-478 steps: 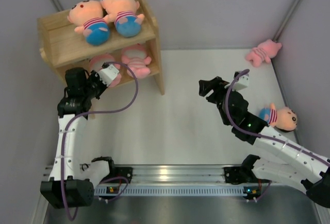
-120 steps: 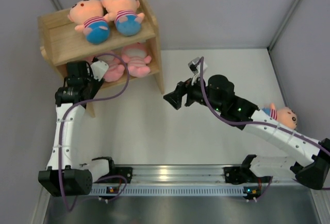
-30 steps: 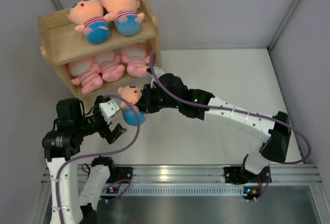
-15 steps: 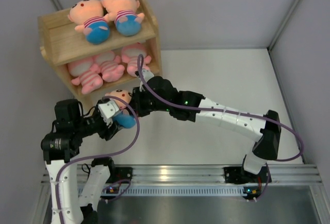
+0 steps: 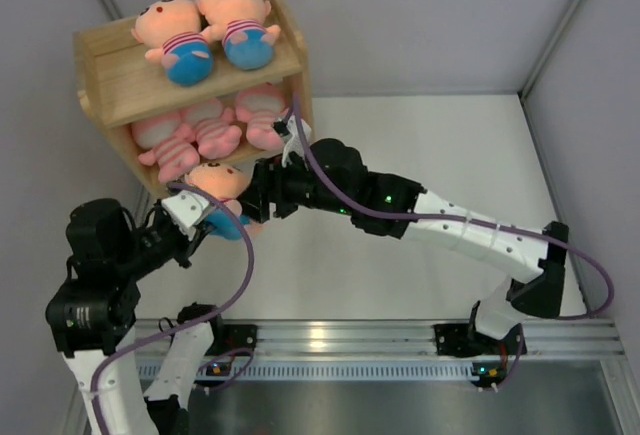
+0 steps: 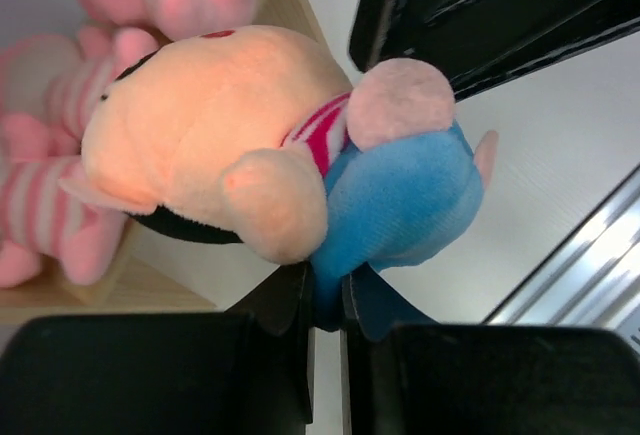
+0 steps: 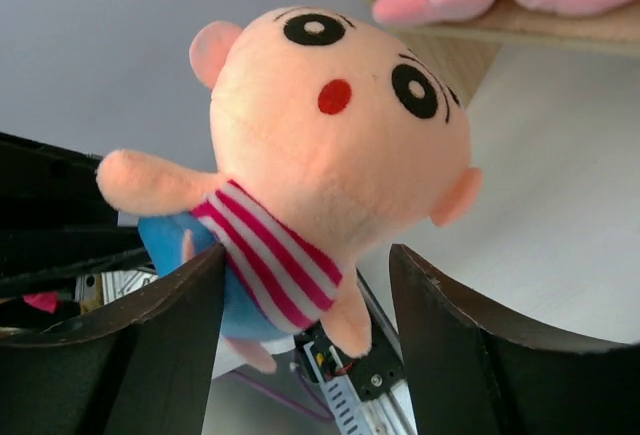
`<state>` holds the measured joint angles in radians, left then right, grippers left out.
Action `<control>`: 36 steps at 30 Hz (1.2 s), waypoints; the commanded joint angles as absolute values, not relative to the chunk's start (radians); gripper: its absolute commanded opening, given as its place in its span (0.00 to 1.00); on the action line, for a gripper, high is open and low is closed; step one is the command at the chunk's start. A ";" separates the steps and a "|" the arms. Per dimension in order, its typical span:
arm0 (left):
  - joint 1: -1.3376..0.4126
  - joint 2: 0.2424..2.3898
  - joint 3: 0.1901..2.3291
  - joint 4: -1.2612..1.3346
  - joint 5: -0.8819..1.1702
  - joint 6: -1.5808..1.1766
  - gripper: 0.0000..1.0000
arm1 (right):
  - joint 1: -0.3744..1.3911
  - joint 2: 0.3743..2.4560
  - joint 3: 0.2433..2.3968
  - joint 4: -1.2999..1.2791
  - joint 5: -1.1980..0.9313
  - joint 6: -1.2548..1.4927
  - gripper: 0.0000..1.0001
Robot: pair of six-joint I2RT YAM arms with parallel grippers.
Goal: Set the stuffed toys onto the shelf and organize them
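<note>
Peach doll (image 6: 215, 140) in left fingers (image 6: 265, 380)

**A:** How is the left arm (image 5: 95, 290) set?

**B:** It is folded up high over its base, and the forearm reaches forward and to the right. At its end, the left tool (image 6: 325, 297) has its fingers (image 6: 280, 320) drawn almost together. They pinch the blue pants of a doll (image 6: 210, 145), which juts out beyond the fingertips.

**A:** And the right arm (image 5: 470, 237)?

**B:** It is stretched long and low, from its base across to the left. The right tool (image 7: 307, 255) sits just right of the left tool, pointing at it, tip close to tip. Its jaws stand apart, with one dark finger (image 7: 150, 355) on each side of the doll's body

**A:** Is it gripping?

**B:** No, the pads look clear of the plush
</note>
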<state>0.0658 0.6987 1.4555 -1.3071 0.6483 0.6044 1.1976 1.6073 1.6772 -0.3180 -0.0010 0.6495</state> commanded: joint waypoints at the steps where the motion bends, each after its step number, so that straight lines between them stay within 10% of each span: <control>1: 0.066 0.667 1.600 -1.140 0.522 0.496 0.00 | 1.227 1.459 1.684 -0.353 0.069 0.520 0.64; 20: 0.066 1.101 2.051 -0.723 -0.095 0.483 0.00 | 1.109 1.152 1.468 -0.368 0.174 0.224 0.75; 36: 0.120 1.166 1.901 -0.655 -0.173 0.561 0.00 | 0.916 1.051 1.319 -0.330 -0.048 0.256 0.75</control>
